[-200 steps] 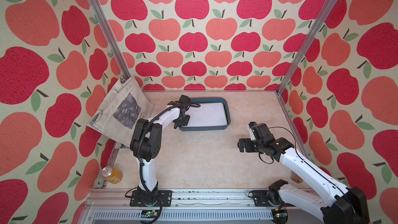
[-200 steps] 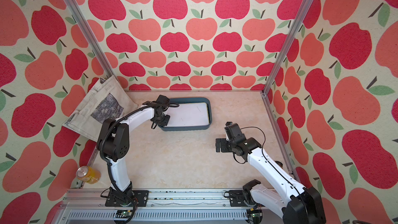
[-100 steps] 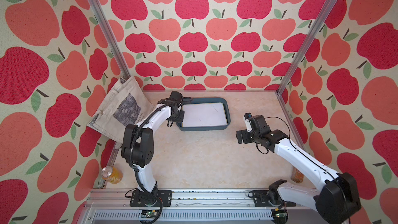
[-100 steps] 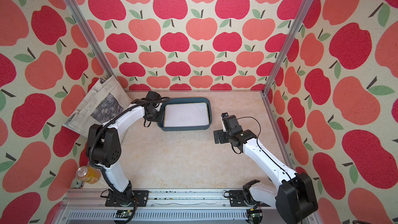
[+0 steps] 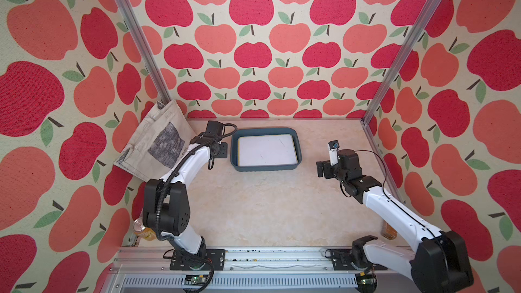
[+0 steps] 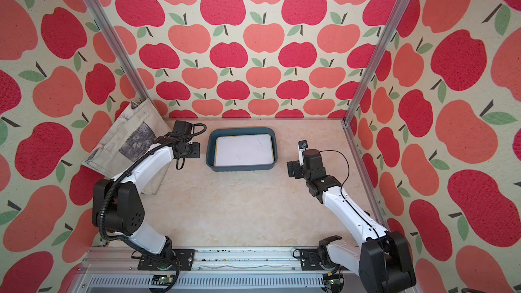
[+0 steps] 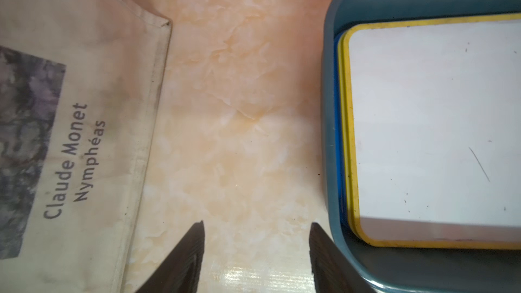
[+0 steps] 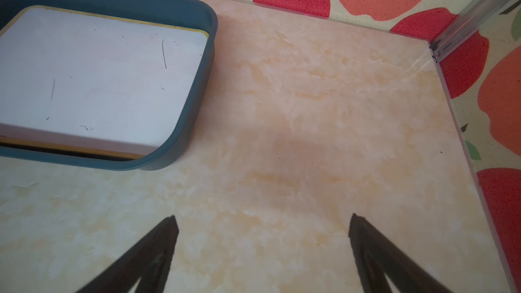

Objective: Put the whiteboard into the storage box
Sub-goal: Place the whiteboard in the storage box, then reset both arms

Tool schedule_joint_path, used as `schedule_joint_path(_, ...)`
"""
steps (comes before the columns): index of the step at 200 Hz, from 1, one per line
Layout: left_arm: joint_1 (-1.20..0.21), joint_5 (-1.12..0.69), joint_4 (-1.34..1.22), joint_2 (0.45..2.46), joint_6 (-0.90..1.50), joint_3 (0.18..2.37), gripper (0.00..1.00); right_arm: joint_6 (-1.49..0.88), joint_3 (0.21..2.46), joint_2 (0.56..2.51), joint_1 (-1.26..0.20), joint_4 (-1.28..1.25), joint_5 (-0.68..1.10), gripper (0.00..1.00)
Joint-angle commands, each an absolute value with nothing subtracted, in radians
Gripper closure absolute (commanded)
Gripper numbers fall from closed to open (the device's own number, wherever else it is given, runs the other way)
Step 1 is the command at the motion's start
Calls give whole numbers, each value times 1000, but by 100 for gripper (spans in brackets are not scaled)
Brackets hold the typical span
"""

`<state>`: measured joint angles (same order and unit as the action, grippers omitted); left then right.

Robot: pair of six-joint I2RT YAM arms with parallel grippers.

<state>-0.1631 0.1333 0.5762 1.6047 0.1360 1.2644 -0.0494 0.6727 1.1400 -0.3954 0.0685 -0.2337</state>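
table point(image 5: 253, 207): marbled beige; everything is carried on it.
tote bag point(image 5: 158, 142): leant in the back corner on the left side, apart from the storage box.
storage box point(image 5: 265, 168): set near the back wall, between the two arms.
whiteboard point(image 5: 266, 149): laid flat inside the storage box. A blue edge point(image 7: 338, 136) is seen beneath it, possibly a second board. It is judged stiff, thin and light, with a slick face, and best taken by its yellow-rimmed edge.
left claw point(image 7: 256, 224): jaws held apart, nothing between them, near the storage box.
right claw point(image 8: 262, 218): spread wide, empty, well apart from the storage box.
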Motion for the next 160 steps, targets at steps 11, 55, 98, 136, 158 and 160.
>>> schedule_joint_path(11, -125, 111, 514, 1551, 148, 1213, 29, -12, 633, 1158, -358, -85, -336, 1)
schedule_joint_path(55, -93, 138, 486, 1523, 213, 1174, 0, -4, 698, 1264, -299, -68, -337, 1)
schedule_joint_path(98, -67, 191, 302, 1420, 212, 1007, 1, -28, 655, 1287, -242, -176, -338, 1)
schedule_joint_path(136, -3, 150, 204, 1396, 201, 916, 1, 0, 568, 1297, -217, -345, -329, 1)
schedule_joint_path(158, -2, 276, 153, 1391, 215, 862, 1, 23, 564, 1310, -215, -361, -345, 1)
schedule_joint_path(160, -2, 284, 145, 1388, 215, 857, 0, 26, 564, 1312, -215, -361, -346, 1)
